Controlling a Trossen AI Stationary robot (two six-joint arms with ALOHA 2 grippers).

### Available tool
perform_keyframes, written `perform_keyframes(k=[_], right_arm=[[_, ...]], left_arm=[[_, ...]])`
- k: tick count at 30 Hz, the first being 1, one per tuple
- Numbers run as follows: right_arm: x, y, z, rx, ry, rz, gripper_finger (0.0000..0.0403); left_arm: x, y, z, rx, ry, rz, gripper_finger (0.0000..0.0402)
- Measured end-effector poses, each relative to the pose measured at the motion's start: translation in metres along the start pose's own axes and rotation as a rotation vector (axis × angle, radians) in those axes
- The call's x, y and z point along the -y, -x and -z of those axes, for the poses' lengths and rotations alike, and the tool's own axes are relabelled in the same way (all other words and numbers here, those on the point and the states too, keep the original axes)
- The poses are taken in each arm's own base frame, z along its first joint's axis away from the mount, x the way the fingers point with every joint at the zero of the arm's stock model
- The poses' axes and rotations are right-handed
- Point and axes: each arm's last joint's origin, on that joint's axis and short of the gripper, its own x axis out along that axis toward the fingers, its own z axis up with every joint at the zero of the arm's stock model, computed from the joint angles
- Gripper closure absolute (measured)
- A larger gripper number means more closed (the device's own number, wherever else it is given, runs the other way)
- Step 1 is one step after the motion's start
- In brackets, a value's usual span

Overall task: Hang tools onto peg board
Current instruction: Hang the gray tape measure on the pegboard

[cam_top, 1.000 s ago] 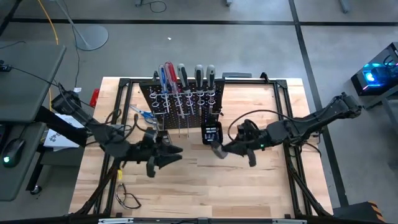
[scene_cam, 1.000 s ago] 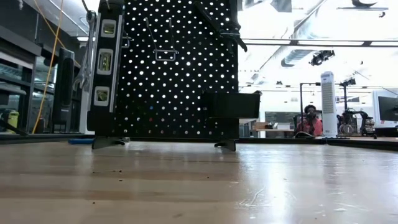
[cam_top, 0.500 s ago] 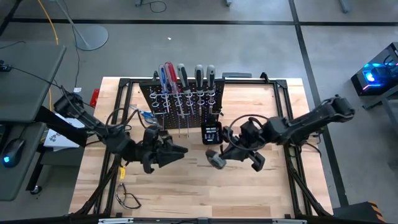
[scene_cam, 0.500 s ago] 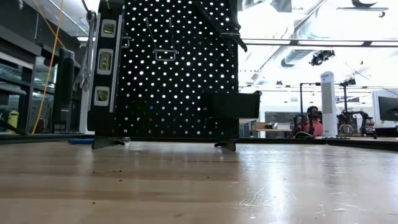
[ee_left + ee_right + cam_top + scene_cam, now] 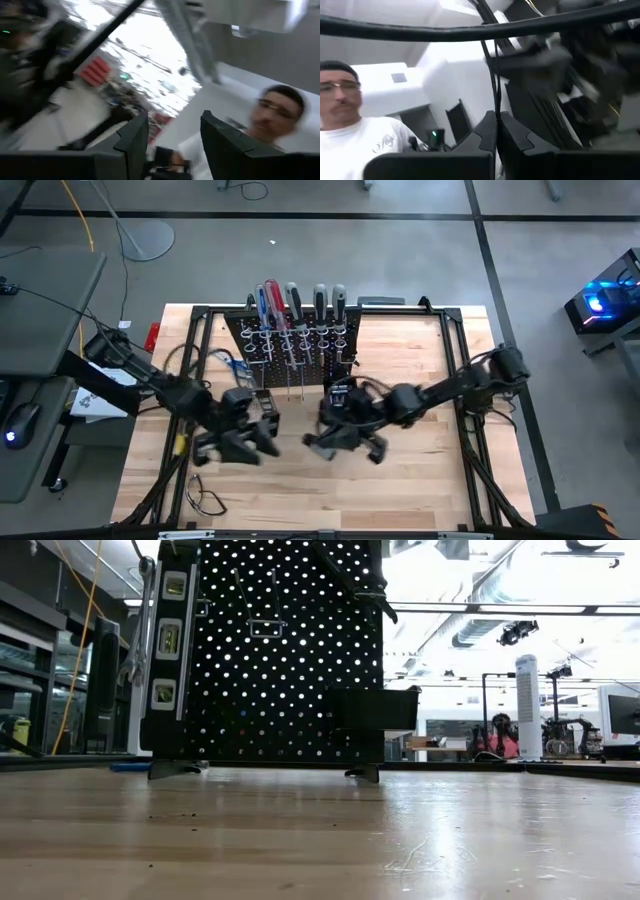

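Observation:
The black peg board stands upright at the middle of the table's far half. Red-, blue- and dark-handled screwdrivers hang in its row of rings. In the low view the peg board stands a little left of centre, and neither gripper shows there. Blue-handled scissors lie on the table left of the board. My left gripper is in front of the board's left end, open and empty, its fingers tipped up toward the room. My right gripper is in front of the board's middle, shut and tipped up.
A small black box sits at the board's foot on the right. A loose cable lies near the front left corner. A person shows beyond the table in both wrist views. Bare wood spreads across the near half.
My right gripper has swung toward the table's left and near edges, from beside the black box to in front of the board's middle, and has tipped upward. My left gripper has drawn back a little toward the left and tipped upward. Neither has opened or shut.

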Motion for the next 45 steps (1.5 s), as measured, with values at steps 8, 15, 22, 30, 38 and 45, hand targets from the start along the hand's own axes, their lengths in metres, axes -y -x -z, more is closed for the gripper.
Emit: perform_keyframes(k=[8, 15, 22, 30, 38, 45], right_arm=[[0.040, -0.031, 0.042, -0.123, -0.098, 0.077, 0.0403], [0.056, -0.006, 0.086, -0.164, -0.240, 0.140, 0.0403], [0.062, 0.054, 0.098, 0.056, -0.230, 0.246, 0.0403], [0.083, 0.079, 0.093, -0.002, -0.260, 0.263, 0.0403], [0.104, 0.096, 0.083, -0.049, -0.263, 0.314, 0.0403], [0.100, 0.089, 0.083, -0.094, -0.328, 0.227, 0.0403]], left_arm=[[0.058, 0.031, -0.014, -0.018, -0.057, 0.114, 0.0241], [0.089, 0.057, -0.002, 0.003, -0.148, -0.116, 0.0241], [0.098, 0.058, 0.015, 0.049, -0.151, -0.263, 0.0241], [0.095, 0.057, 0.017, 0.113, -0.151, -0.377, 0.0241], [0.094, 0.058, 0.016, 0.155, -0.148, -0.434, 0.0241], [0.091, 0.058, 0.019, 0.157, -0.122, -0.474, 0.0241]])
